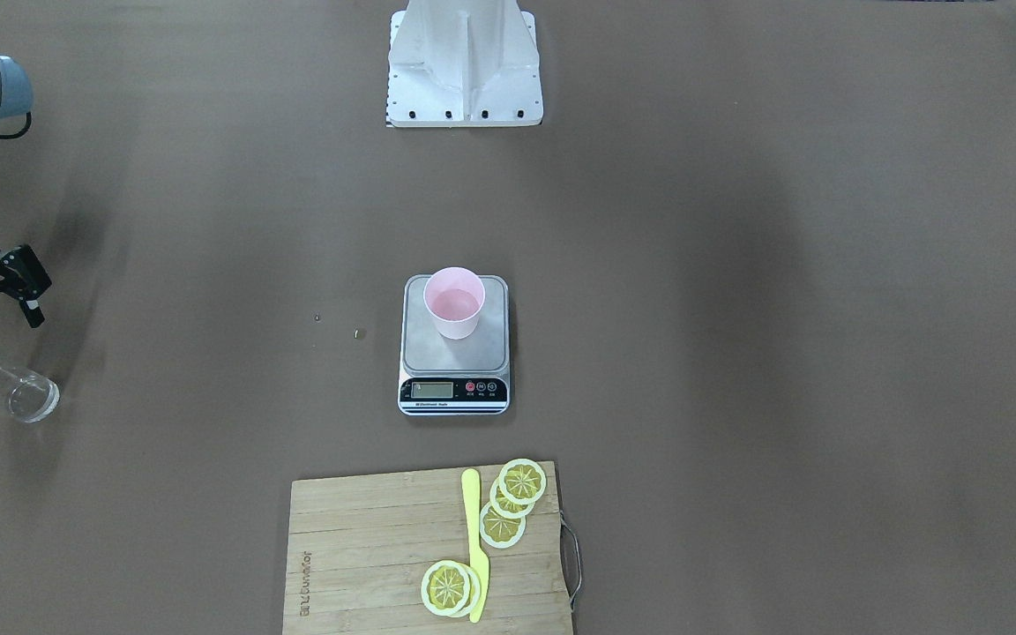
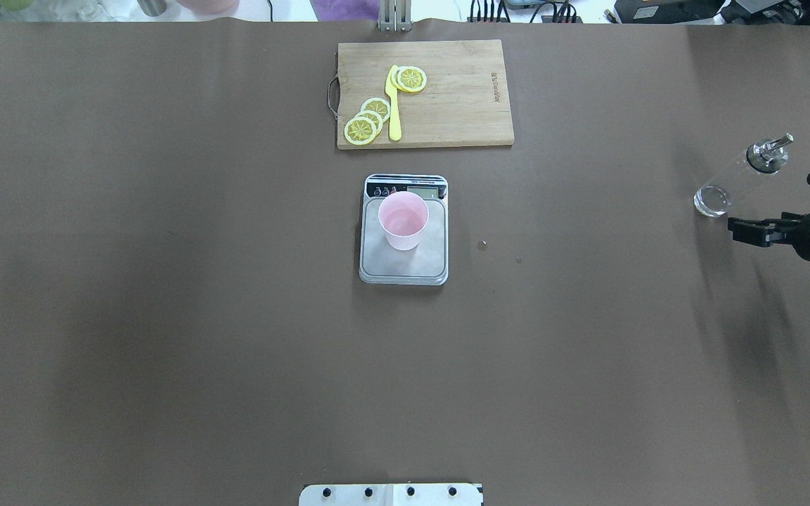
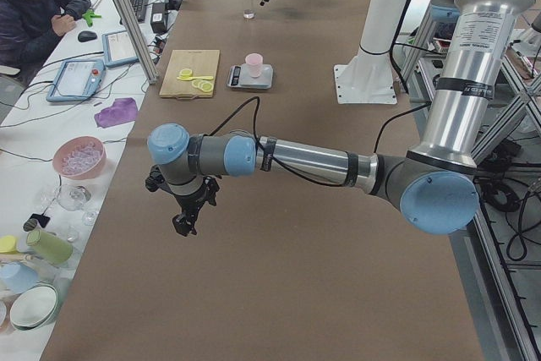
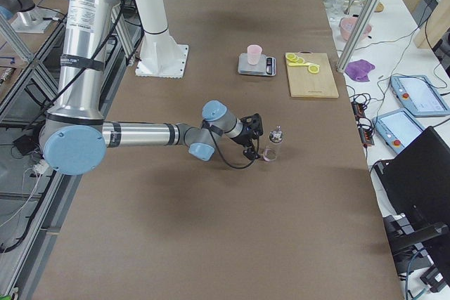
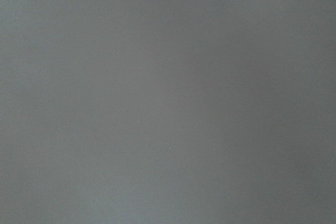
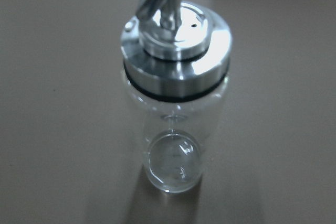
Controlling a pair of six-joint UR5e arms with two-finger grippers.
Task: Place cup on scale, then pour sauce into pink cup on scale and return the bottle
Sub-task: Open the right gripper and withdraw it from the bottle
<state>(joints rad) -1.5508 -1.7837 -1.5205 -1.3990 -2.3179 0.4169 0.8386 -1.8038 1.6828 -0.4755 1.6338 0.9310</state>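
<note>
The cup (image 2: 403, 221) is sitting upright on the scale (image 2: 403, 270), while the right gripper (image 2: 774, 202) is hovering, jaws spread wide and empty, just beside the standing bottle (image 2: 735, 179) (well apart from the scale), and the left gripper (image 3: 184, 222) is showing too little to tell its opening.

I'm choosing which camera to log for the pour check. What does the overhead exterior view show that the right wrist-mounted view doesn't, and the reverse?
Only overhead: the cup on the scale, the cutting board with lemon slices, and the open right gripper beside the bottle. Only wrist: the small hole in the silver cap, close up. Both: the clear bottle standing upright on the brown table, not gripped.
</note>
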